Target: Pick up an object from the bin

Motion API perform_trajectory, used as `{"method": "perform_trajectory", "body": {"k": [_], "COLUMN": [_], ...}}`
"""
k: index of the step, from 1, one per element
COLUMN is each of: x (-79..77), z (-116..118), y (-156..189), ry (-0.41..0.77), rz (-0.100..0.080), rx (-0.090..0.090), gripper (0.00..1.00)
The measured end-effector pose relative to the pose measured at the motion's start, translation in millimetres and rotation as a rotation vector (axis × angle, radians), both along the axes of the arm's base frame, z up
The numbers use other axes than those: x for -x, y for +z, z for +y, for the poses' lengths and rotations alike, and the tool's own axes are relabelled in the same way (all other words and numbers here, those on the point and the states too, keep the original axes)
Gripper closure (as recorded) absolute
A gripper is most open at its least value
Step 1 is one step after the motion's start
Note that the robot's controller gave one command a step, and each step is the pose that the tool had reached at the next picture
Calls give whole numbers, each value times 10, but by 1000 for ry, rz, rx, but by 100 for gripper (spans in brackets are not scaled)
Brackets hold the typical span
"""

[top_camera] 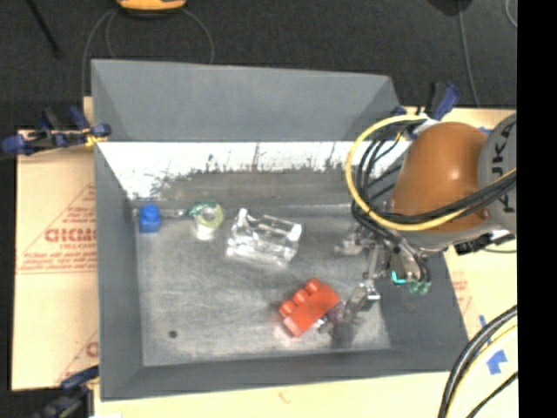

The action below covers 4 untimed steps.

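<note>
Grey metal bin (209, 312) carries a red toy brick (306, 307) near its front edge, right of middle — the gripper (348, 318) sits low just beside it, its jaws' spread impossible to tell.

Blue cap (150, 219), pale green roll (207, 219) and clear packet (264, 238) lie side by side

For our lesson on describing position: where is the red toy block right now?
In the camera view the red toy block lies near the bin's front wall, right of centre, just left of the gripper and below the clear plastic piece.
</note>
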State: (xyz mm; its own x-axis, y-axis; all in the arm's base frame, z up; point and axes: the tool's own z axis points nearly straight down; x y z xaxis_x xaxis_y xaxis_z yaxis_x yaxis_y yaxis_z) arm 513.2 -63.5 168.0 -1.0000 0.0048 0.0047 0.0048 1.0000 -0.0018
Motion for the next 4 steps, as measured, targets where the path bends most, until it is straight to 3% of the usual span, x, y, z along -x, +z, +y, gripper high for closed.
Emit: {"method": "perform_trajectory", "body": {"k": [1, 2, 3, 4], "x": [58, 128, 59, 37], "z": [268, 447, 563, 650], "y": [-922, -671, -643, -918], "ry": [310, 617, 904, 1187], "rz": [-11, -9, -8, -3], "rx": [2, -2, -2, 0], "gripper": [0, 0, 0, 0]}}
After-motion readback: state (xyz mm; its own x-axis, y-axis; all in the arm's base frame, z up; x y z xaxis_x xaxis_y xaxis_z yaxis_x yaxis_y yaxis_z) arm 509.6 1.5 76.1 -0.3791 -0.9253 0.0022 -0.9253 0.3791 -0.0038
